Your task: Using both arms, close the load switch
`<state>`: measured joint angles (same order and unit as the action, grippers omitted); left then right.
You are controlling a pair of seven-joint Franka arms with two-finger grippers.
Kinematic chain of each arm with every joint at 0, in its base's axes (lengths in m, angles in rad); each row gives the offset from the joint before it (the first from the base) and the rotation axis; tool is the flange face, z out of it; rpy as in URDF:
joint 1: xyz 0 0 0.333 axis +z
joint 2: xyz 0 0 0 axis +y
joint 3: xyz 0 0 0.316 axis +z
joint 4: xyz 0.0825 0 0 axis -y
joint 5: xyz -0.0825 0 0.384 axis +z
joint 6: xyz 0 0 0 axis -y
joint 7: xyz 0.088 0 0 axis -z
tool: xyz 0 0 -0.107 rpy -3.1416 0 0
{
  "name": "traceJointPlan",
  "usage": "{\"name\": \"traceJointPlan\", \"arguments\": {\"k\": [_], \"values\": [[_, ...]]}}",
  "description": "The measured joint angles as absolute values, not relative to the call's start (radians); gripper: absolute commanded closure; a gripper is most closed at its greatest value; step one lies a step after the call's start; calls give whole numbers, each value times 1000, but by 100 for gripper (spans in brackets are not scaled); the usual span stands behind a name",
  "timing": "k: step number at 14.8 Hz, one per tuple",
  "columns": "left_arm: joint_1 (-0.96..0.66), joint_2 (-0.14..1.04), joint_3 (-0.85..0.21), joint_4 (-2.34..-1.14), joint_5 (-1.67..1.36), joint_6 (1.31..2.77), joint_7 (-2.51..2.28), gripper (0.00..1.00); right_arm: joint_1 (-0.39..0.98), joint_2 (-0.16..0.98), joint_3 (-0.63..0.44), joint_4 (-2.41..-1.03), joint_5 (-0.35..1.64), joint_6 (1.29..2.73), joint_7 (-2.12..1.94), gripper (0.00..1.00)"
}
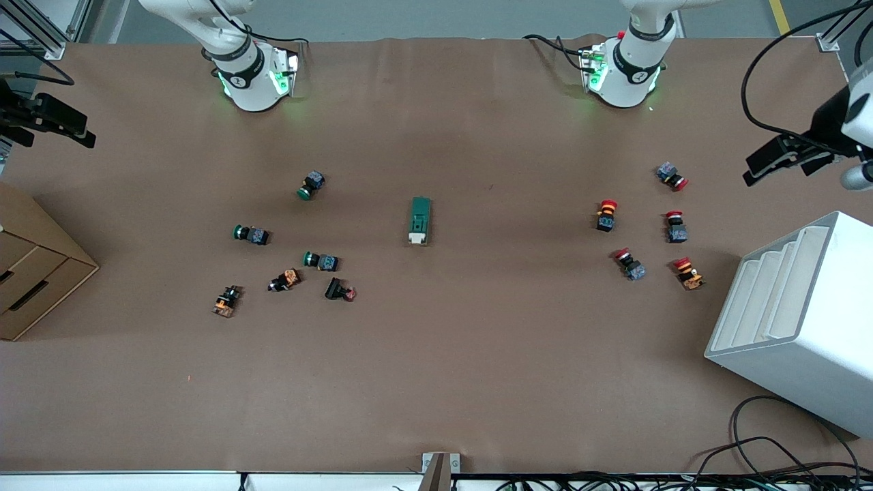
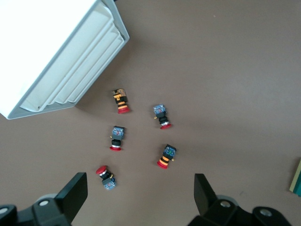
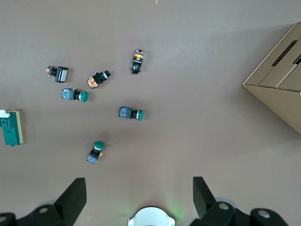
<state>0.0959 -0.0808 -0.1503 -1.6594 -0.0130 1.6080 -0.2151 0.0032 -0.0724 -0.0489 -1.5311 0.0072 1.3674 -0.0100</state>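
The load switch point(image 1: 420, 219), a dark-green block with a white end piece, lies flat at the table's middle between the two button groups. It also shows at the edge of the right wrist view point(image 3: 11, 128), and only a sliver shows in the left wrist view point(image 2: 296, 179). My left gripper point(image 1: 767, 164) hangs high over the left arm's end of the table, above the red buttons, open and empty point(image 2: 140, 197). My right gripper point(image 1: 65, 126) hangs high over the right arm's end, open and empty point(image 3: 139, 197). Both are far from the switch.
Several red-capped push buttons point(image 1: 641, 228) lie toward the left arm's end, beside a white slotted rack point(image 1: 798, 320). Green and other push buttons point(image 1: 286, 252) lie scattered toward the right arm's end, near a cardboard drawer box point(image 1: 34, 273). Cables trail at the front edge.
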Motion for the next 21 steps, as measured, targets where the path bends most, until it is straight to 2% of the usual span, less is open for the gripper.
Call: {"name": "traceJointPlan", "arguments": {"k": [8, 17, 21], "values": [[58, -130, -150, -1658, -13, 1579, -215, 0, 7, -78, -48, -1531, 7, 1368, -63, 0], [51, -131, -208, -1651, 26, 1509, -206, 0, 9, -93, -49, -1531, 7, 1369, -66, 0], [57, -132, -190, -1636, 27, 1459, -116, 0, 9, -94, -50, -1531, 7, 1369, -66, 0]]}}
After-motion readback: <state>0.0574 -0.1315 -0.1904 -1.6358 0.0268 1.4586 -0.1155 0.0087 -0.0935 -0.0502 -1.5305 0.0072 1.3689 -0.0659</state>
